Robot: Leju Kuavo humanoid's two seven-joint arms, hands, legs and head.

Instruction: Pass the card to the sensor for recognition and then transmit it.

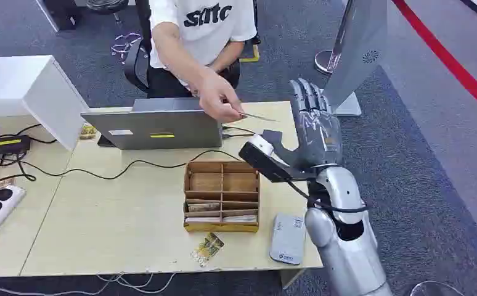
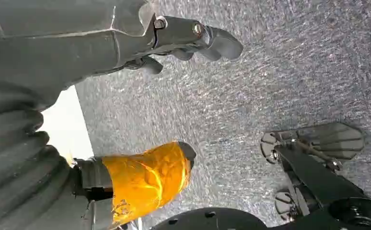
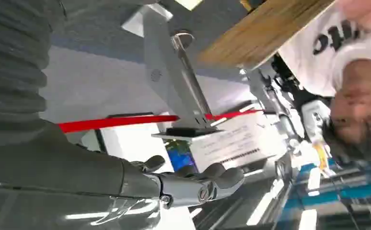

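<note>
1. One card (image 1: 257, 116) was pinched in the person's hand (image 1: 217, 98), held in the air above the table (image 1: 119, 216) behind the wooden organiser (image 1: 222, 196) and just right of the laptop (image 1: 156, 126).
2. The right hand (image 1: 313, 123) stood raised to the right of the organiser, fingers straight, apart and pointing away from the robot, thumb out toward the card, holding nothing. It did not touch the card.
3. The left hand (image 2: 174, 43) hung over grey carpet, its fingers loosely bent and apart with nothing between them.
4. The sensor (image 1: 287, 238), a flat grey unit, lay on the table just right of the organiser's front corner, near the table edge.
5. The organiser held flat items in its front slots. A small yellow packet (image 1: 208, 248) lay on the table just in front of it.
6. The laptop stood behind the organiser, lid facing the robot, with black cables running left across the table.
</note>
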